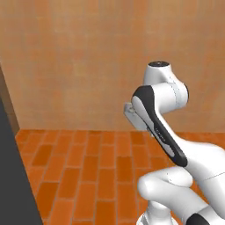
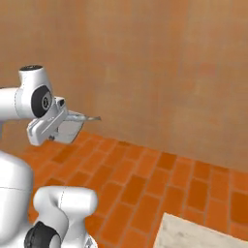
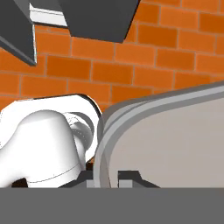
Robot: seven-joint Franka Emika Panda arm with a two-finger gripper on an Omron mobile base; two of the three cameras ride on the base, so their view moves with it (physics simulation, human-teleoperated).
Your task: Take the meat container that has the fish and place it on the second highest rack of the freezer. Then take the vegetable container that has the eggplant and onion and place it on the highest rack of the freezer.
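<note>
The container (image 3: pixel 175 135) sits pinched by its rim — between the gripper's (image 3: pixel 107 177) fingertips.

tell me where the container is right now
The container is clamped by its rim between the fingers in the hand view; in the right base view it juts from the raised hand, above the brick floor.

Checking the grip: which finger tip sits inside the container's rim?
The finger tip on the hand view's right: it lies over the container's pale inside, the other outside the rim.
</note>
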